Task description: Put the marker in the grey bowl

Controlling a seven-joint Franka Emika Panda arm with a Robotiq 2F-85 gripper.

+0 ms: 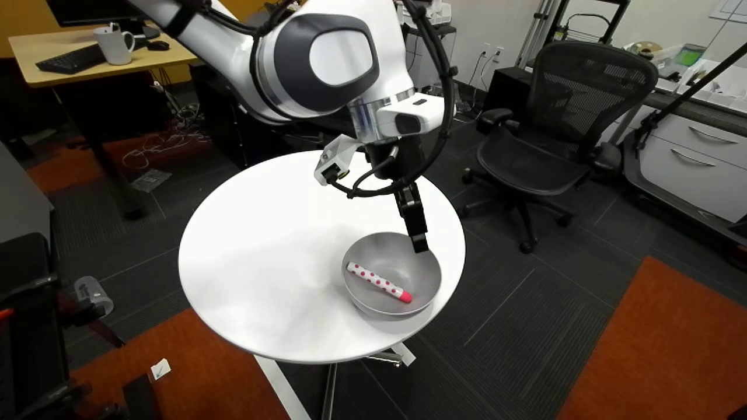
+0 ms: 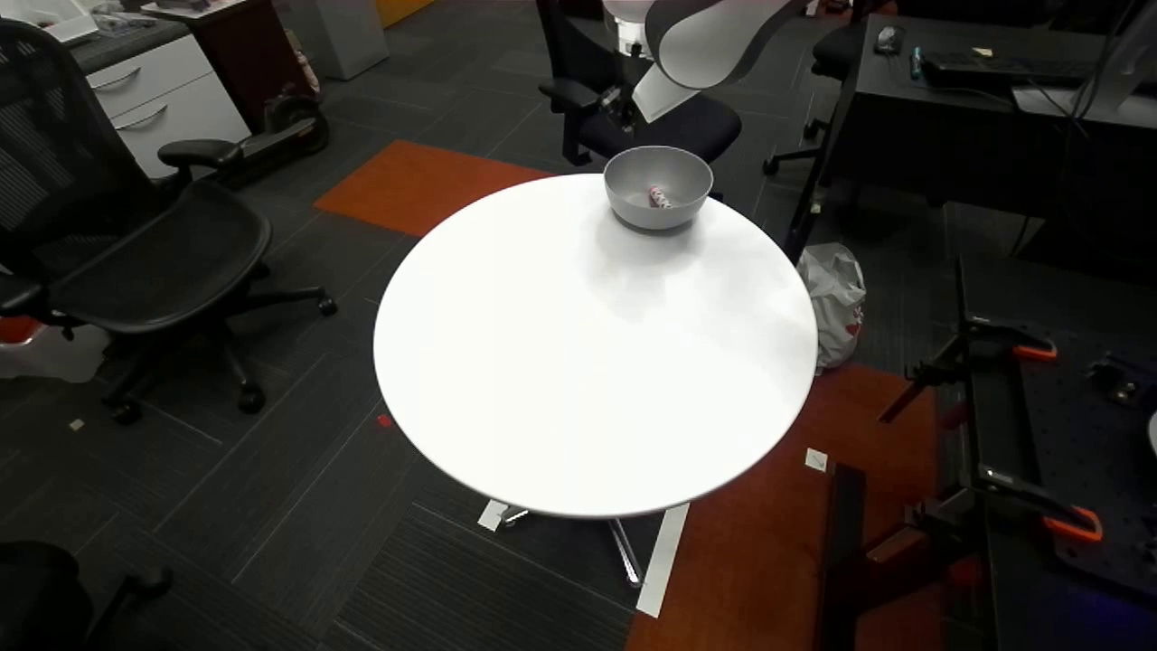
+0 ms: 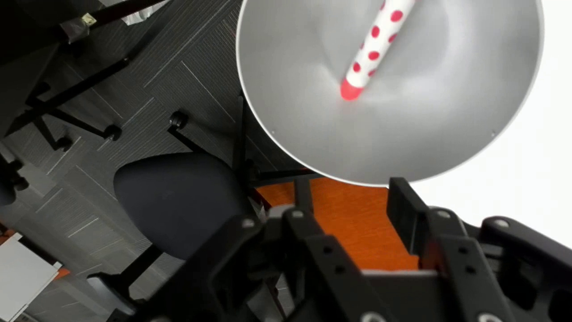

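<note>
In the wrist view the pincer is standing wide, its two black fingers well apart and holding nothing, and we are seeing orange carpet through the gap. Their tips are showing right by the rim of the grey bowl, one of them overlapping it from where we are looking, while in an exterior view we are finding the pincer hanging higher than the bowl and apart from it. The marker, white with red dots and a plain red end, is lying inside the bowl. In an exterior view it is slanting across the inside with its white end close by the wall; whether it is touching there we are not managing to tell. The bowl itself is sitting upright near the edge of a round white table, and the white arm is hanging above. Past the table we are noticing a black mesh chair, showing in both exterior views, and a dark padded chair whose seat is appearing behind the bowl. A white plastic bag is resting on the floor, partly hidden behind the tabletop. Farther off, white drawers are standing behind the mesh chair, and a wooden desk is bearing a mug, a keyboard and a mouse, with a dark screen rising at its back.
</note>
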